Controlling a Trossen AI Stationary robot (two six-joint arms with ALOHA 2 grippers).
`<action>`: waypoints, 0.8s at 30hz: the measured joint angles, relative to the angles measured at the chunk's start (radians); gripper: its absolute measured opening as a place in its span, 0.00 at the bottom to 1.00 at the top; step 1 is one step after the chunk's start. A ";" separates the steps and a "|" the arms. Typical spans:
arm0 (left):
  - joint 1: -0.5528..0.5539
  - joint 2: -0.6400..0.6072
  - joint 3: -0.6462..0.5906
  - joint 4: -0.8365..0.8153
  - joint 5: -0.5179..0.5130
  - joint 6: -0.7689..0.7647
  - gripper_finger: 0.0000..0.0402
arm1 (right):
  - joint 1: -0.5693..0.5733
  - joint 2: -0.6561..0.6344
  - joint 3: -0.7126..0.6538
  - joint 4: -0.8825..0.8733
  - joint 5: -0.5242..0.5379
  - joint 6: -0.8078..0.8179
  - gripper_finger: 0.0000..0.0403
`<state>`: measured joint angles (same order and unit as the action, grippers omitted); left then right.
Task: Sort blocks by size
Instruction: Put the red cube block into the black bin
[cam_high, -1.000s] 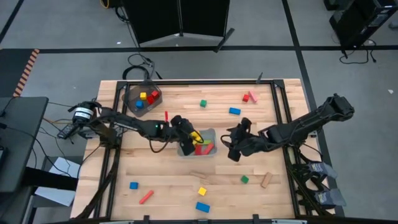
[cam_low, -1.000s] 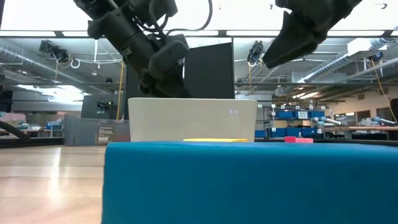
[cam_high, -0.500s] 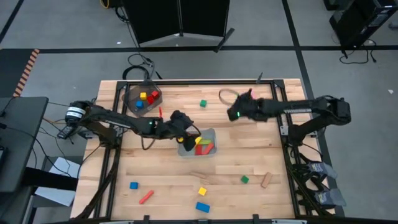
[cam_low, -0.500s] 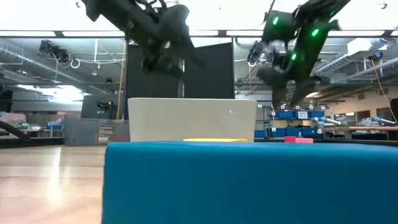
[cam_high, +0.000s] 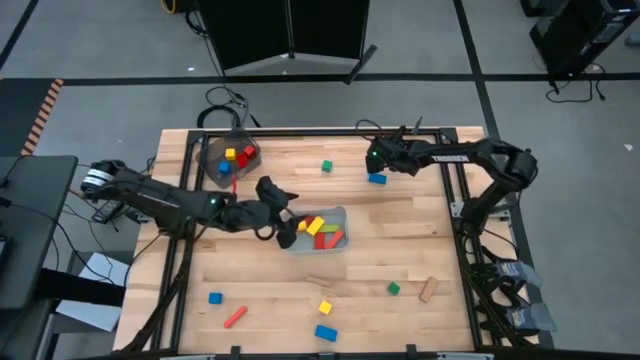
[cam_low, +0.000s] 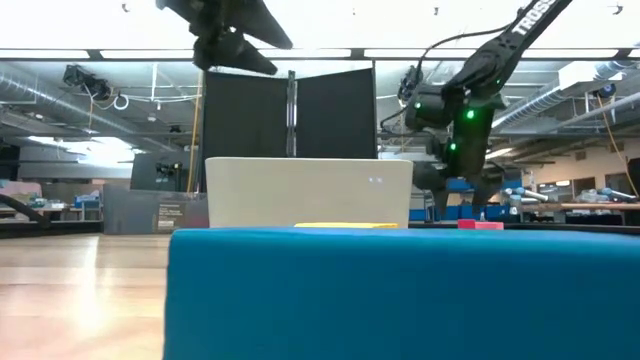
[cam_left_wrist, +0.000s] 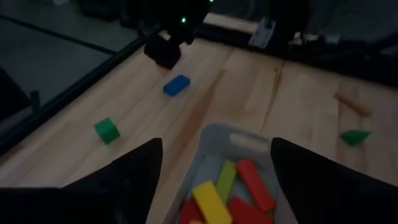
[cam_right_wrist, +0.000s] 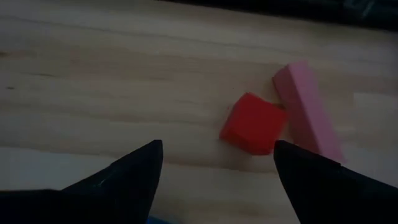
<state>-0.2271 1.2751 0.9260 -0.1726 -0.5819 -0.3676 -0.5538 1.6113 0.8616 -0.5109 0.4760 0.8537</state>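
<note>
The right gripper (cam_right_wrist: 214, 180) is held with jaws apart just above a red cube (cam_right_wrist: 254, 123) and pink bar (cam_right_wrist: 308, 107), and the left gripper (cam_left_wrist: 214, 180) is likewise spread over the clear tray (cam_high: 340, 214). Some bars lie in that tray and cubes in the dark bowl (cam_high: 211, 146), while about ten blocks remain scattered on the table (cam_high: 400, 250). The low view is largely blocked by a blue block (cam_low: 400, 295).

The left arm reaches from the table's left edge toward its middle, its left gripper (cam_high: 283, 215) with jaws apart. The right arm stretches along the far side, right gripper (cam_high: 377, 158) seemingly pointing down, jaws spread.
</note>
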 joint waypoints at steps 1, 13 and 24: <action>-0.010 -0.005 -0.001 -0.015 -0.006 0.000 0.76 | -0.001 0.013 0.000 0.004 0.000 0.014 0.79; -0.076 -0.014 -0.001 -0.042 -0.038 -0.002 0.74 | -0.008 0.077 0.000 0.024 0.059 0.092 0.74; -0.077 -0.014 -0.001 -0.049 -0.039 -0.004 0.74 | -0.065 0.133 0.000 0.082 0.078 0.062 0.64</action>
<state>-0.3041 1.2613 0.9253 -0.2214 -0.6205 -0.3714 -0.6184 1.7440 0.8619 -0.4292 0.5536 0.9161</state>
